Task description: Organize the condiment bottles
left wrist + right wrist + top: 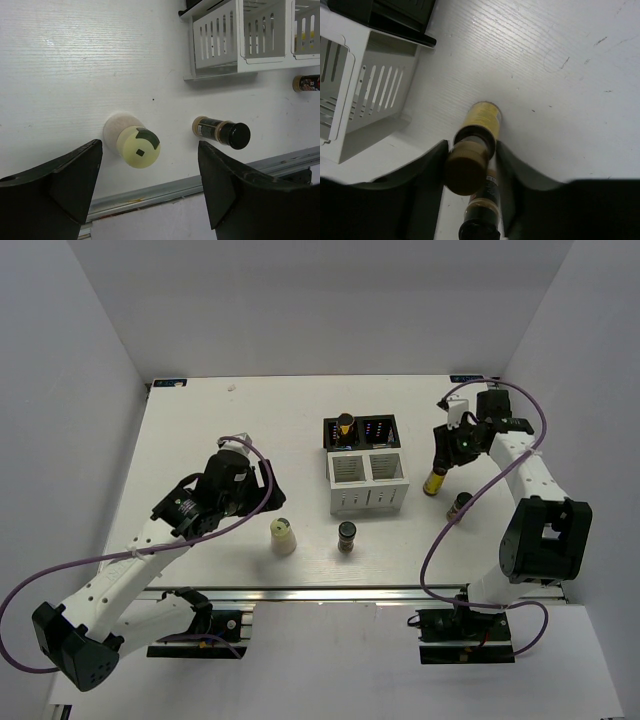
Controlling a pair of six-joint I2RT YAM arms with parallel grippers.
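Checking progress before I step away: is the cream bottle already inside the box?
No, the cream bottle stands on the table in front of the box, outside every compartment.

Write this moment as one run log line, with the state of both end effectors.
left end effector: open, near cream bottle, not touching | right end effector: closing on tall bottle standing right of box

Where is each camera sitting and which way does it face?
Top: above and behind, looking down at the table; both arms show.
Left wrist: rides that arm, faces down at the cream bottle; open jaws show.
Right wrist: rides that arm, faces down at the tall bottle between its jaws.
All share the white box.
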